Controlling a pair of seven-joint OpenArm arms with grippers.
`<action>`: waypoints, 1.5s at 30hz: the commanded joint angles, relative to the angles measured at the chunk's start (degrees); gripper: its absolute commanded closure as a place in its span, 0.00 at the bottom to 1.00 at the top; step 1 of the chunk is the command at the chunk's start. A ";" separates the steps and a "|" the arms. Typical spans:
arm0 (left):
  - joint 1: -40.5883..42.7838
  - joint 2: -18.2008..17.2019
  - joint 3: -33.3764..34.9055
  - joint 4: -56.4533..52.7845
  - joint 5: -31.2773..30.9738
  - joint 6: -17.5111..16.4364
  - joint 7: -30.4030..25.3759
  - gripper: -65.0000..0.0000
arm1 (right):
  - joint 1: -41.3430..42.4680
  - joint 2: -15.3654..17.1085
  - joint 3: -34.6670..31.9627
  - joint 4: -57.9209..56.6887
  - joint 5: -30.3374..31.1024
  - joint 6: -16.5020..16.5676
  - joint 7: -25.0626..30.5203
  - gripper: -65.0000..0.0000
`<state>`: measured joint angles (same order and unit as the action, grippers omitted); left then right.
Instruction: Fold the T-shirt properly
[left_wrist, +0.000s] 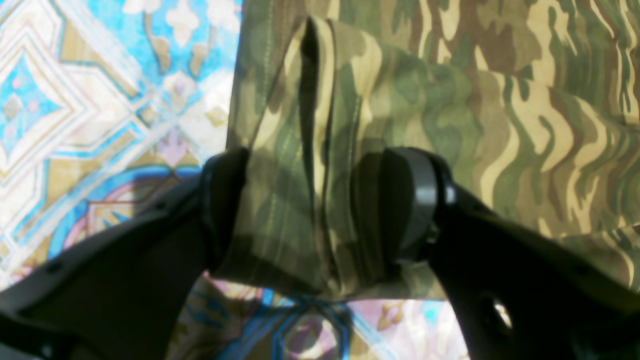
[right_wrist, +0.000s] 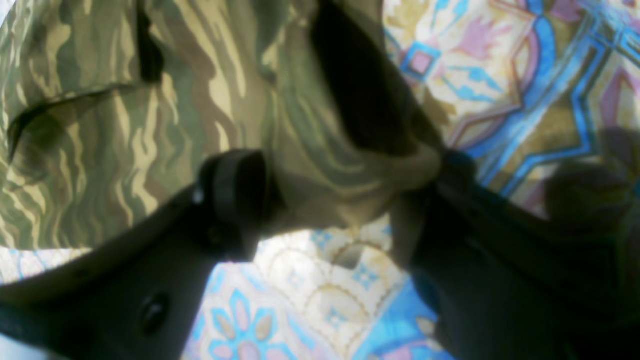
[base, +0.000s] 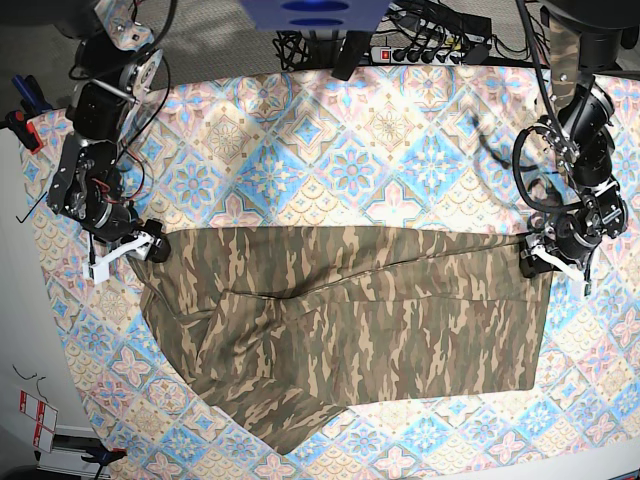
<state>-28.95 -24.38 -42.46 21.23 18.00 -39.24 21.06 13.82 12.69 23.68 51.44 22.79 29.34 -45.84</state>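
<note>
Looking down my left tool (left_wrist: 320, 210), its jaws stood wide around the T-shirt's (left_wrist: 450, 125) folded corner, loose enough to snag it on lifting. Right tool (right_wrist: 340, 200) likewise gaped around bunched hem. Base view showed the T-shirt across the frame's middle, patterned tablecloth (base: 400, 150) above.

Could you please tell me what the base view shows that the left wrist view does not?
Only the base view shows the whole brown, tan and olive camouflage cloth T-shirt, both arms, and the right hand.

Only the left wrist view shows the left hand open, a cloth fold between its fingers.

Both show the shirt on the pastel blue-pink patterned tablecloth.
</note>
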 joint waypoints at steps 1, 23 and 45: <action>-0.81 0.78 0.13 0.00 0.77 -0.76 1.58 0.40 | 0.90 0.89 0.10 1.00 0.38 0.15 0.17 0.42; 3.06 4.82 0.13 0.00 10.09 -0.76 2.19 0.88 | 1.34 2.74 -6.14 0.65 0.38 -0.11 0.17 0.96; 12.99 5.00 0.13 0.26 10.18 -0.76 7.91 0.88 | -3.41 7.40 0.27 1.09 0.38 -0.20 -5.10 0.98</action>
<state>-19.51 -20.03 -42.89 23.00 16.60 -43.70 14.04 10.00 18.13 23.53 51.57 24.51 30.22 -51.70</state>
